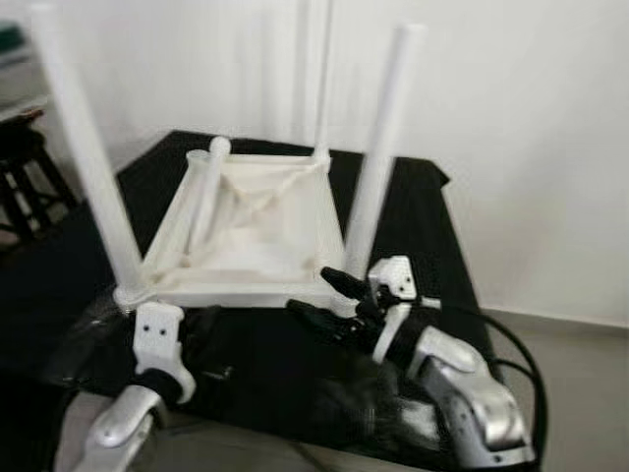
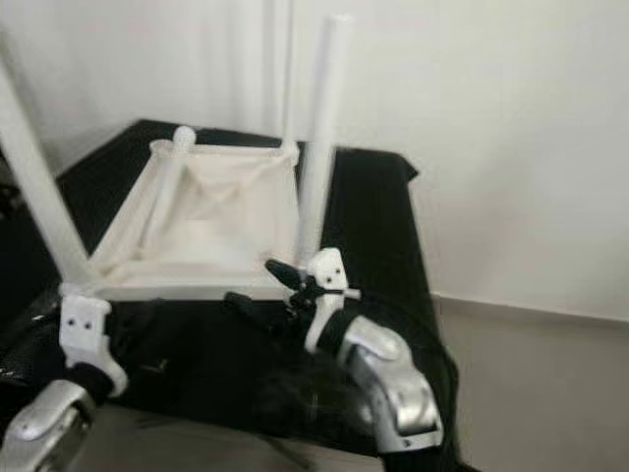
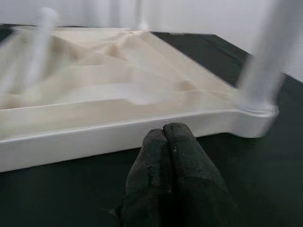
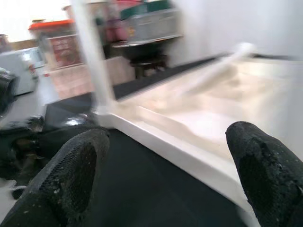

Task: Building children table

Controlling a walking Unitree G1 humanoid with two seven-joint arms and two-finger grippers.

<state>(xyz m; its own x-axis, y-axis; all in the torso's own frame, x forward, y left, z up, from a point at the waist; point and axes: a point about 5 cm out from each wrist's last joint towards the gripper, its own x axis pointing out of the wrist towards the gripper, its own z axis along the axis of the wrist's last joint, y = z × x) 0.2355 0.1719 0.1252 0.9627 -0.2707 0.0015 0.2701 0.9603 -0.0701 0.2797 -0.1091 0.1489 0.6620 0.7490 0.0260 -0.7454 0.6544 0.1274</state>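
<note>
- One white table (image 1: pixel 257 236) lies upside down on a black cloth (image 1: pixel 413 226), three legs (image 1: pixel 381 138) upright, a fourth leg (image 1: pixel 204 192) leaning loose inside the frame.
- Right gripper (image 1: pixel 329 295), fingers spread wide, sits at the near right corner.
- Left gripper (image 3: pixel 166 142), fingers pressed together, rests just before the near rim.

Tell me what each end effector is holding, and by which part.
Nothing is held. The left end effector is shut and empty in front of the upturned table top; the right end effector is open beside its near corner.
</note>
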